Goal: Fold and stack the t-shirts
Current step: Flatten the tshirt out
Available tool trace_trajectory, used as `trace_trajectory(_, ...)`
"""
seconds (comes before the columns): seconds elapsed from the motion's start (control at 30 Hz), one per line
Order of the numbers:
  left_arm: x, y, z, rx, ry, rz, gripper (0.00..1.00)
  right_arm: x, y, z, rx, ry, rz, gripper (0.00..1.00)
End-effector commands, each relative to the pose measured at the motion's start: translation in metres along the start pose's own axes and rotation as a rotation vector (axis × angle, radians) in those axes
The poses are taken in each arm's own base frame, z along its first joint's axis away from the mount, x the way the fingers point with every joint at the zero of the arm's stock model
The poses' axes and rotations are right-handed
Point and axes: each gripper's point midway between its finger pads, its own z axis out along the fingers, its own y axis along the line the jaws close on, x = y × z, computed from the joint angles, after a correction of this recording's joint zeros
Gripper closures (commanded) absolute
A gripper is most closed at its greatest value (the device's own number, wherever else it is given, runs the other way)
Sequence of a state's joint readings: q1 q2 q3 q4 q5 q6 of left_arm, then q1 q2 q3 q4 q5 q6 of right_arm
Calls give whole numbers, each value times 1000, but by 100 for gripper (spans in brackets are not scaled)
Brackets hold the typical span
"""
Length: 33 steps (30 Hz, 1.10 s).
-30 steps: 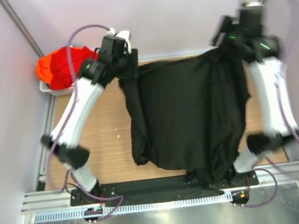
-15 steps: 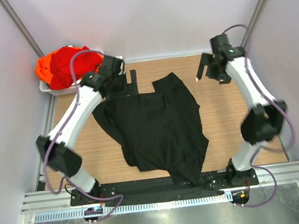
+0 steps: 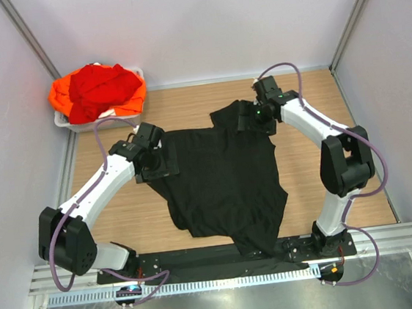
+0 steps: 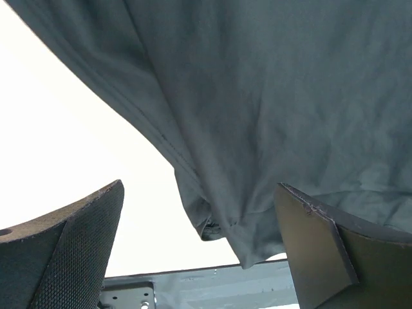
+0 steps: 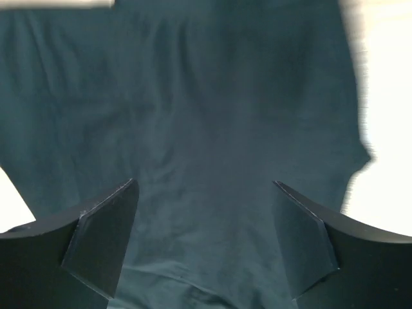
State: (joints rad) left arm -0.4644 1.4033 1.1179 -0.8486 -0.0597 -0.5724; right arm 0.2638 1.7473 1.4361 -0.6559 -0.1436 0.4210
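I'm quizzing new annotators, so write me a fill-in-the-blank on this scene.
The t-shirt spread on the table is ____. The red shirt and orange shirt sit in the tub at the far ____ corner. The left claw and right claw both have jaws ____.
Missing: black; left; open.

Spread t-shirt (image 3: 223,178) on table (image 3: 312,180), central — heaped t-shirts (image 3: 99,88) in tub (image 3: 65,123), far left corner

Left hand (image 4: 198,190) gapes wide; black t-shirt (image 4: 277,96) lies beneath, its edge crossing the gap.
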Motion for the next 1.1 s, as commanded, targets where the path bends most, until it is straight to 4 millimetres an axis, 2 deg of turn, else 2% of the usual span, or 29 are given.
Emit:
trace_trajectory(0.0, -18, -3, -11, 15, -108, -52, 2, -14, 36, -2, -98, -50, -44, 13)
trace_trajectory(0.03, -15, 0, -10, -3, -98, -68, 2, -14, 37, 6, -104, -48, -37, 14)
trace_trajectory(0.07, -13, 3, -9, -13, -96, -72, 3, -8, 33, 19, -89, -20, -28, 17)
trace_trajectory(0.2, 1, 15, -4, -56, -74, -83, 3, 1, 14, 51, -13, 33, -27, 19)
trace_trajectory(0.37, 9, 19, -1, -64, -56, -82, 3, 3, -16, 85, 75, 77, -11, 20)
trace_trajectory(0.4, 10, 20, 0, -68, -55, -82, 4, 7, -29, 97, 102, 102, 6, 20)
trace_trajectory(0.53, 15, 25, 2, -85, -48, -80, 4, 7, -57, 117, 202, 122, 9, 20)
trace_trajectory(0.57, 15, 25, 2, -87, -47, -80, 4, 1, -60, 118, 215, 110, 5, 20)
trace_trajectory(0.6, 16, 26, 2, -87, -47, -80, 4, 5, -68, 124, 241, 128, 5, 20)
trace_trajectory(0.67, 17, 26, 3, -90, -44, -80, 4, -6, -86, 127, 299, 104, 16, 20)
trace_trajectory(0.7, 17, 27, 4, -94, -43, -79, 4, -1, -98, 134, 330, 130, 26, 20)
trace_trajectory(0.73, 17, 27, 5, -97, -43, -79, 4, -11, -107, 135, 340, 114, 46, 20)
trace_trajectory(0.8, 17, 28, 5, -99, -44, -74, 4, -13, -123, 140, 368, 123, 64, 20)
trace_trajectory(0.9, 18, 30, 8, -109, -41, -64, 5, -29, -144, 148, 407, 104, 80, 21)
trace_trajectory(0.97, 17, 30, 10, -113, -41, -59, 5, -50, -161, 153, 442, 70, 92, 20)
trace_trajectory(1.0, 17, 30, 11, -114, -39, -56, 4, -52, -169, 153, 462, 87, 103, 20)
trace_trajectory(1.03, 17, 30, 12, -116, -33, -51, 4, -80, -168, 149, 460, 29, 110, 20)
trace_trajectory(1.07, 17, 29, 13, -115, -31, -51, 5, -78, -182, 157, 477, 48, 127, 20)
